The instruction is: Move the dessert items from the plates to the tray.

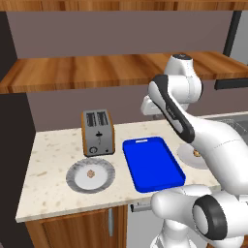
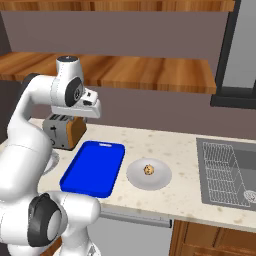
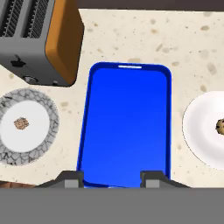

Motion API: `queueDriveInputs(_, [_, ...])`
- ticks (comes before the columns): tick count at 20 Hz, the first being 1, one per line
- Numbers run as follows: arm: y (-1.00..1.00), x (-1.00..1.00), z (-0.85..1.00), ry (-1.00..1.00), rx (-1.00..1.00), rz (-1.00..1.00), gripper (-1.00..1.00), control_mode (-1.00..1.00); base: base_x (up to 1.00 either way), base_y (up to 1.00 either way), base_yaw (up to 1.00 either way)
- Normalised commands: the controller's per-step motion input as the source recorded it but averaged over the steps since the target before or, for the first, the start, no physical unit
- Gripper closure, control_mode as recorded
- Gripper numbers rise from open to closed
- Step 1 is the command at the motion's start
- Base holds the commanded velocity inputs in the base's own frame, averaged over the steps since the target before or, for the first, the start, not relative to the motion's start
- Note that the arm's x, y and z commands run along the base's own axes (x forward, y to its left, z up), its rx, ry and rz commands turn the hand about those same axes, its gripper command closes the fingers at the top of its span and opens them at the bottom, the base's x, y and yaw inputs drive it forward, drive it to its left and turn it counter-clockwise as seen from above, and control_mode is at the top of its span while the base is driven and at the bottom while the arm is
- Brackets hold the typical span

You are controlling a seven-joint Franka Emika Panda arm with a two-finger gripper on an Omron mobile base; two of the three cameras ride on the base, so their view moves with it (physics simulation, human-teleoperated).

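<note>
Dessert items, a tiny light-brown cube-like morsel and a small round chocolate-chip cookie, each sit on their own plate. The morsel rests near the centre of the round light-grey plate with the darker ribbed rim, on the left part of the speckled beige stone counter, just in front of the toaster. The cookie lies on the paler plain round plate, right of the tray; in the hand view it shows at the right edge of the picture.

Flat bright-blue rectangular tray with rounded corners and raised rim lies between the two plates, apart from both, handle slot at its far short end. Nothing lies on it.

Silver two-slot toaster with orange-brown sides stands upright at the far left of the counter, near the tray's far left corner. Grey sink with a wire rack is set in the counter far right.

Two-finger gripper hangs high above the tray's near end, pointing down; jaws stand apart with nothing between them, touching nothing.
</note>
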Motion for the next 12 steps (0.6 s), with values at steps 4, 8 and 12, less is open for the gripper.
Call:
queueDriveInputs(4, [-0.1,-0.01,0.0,0.0,0.0,0.0,-1.0,-1.0,0.0,0.0,0.0])
queueDriveInputs(8, [-0.33,0.0,-0.02,0.0,0.01,0.0,-1.0,-1.0,0.0,0.0,0.0])
queueDriveInputs(12, [-0.38,0.0,-0.04,0.0,0.01,0.0,-1.0,-1.0,0.0,0.0,0.0])
